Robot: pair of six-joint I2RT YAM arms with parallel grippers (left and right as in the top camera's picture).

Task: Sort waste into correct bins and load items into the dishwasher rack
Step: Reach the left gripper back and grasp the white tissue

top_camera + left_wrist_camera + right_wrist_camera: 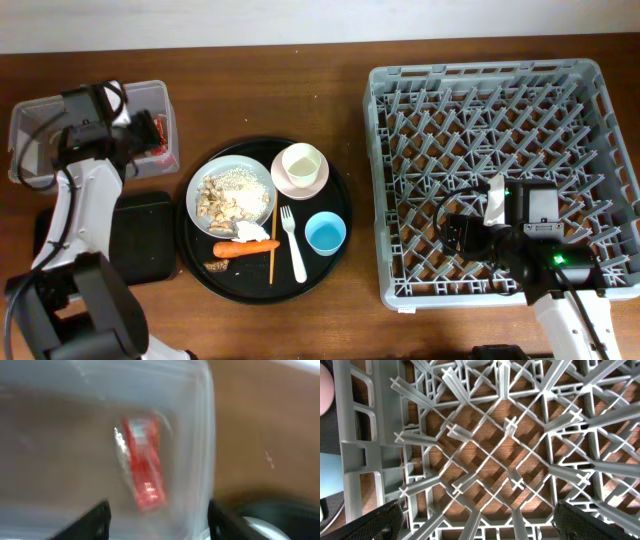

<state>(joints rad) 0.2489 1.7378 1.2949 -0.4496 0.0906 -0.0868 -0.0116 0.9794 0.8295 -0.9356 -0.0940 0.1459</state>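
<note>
The red wrapper (144, 465) lies inside the clear tub (40, 115) at the back left; it also shows in the overhead view (160, 141). My left gripper (157, 525) is open and empty just above the tub's right wall (202, 450). The shallow black tray (140, 235) sits in front of the tub. The grey plate (250, 180) holds beige food scraps (222, 196). The cream cup (300, 160) sits in the pink bowl (312, 184). The blue cup (325, 233), fork (292, 245), chopsticks (273, 250), carrot (235, 250), tissue (251, 231) and brown bit (215, 267) lie nearby. My right gripper (482, 522) is open and empty over the rack (500, 90).
The dishes and waste all rest on a large round black tray (335, 205) in the middle. The rack's upright pegs (510, 425) stand close under my right gripper. Bare wooden table (300, 330) lies along the front edge.
</note>
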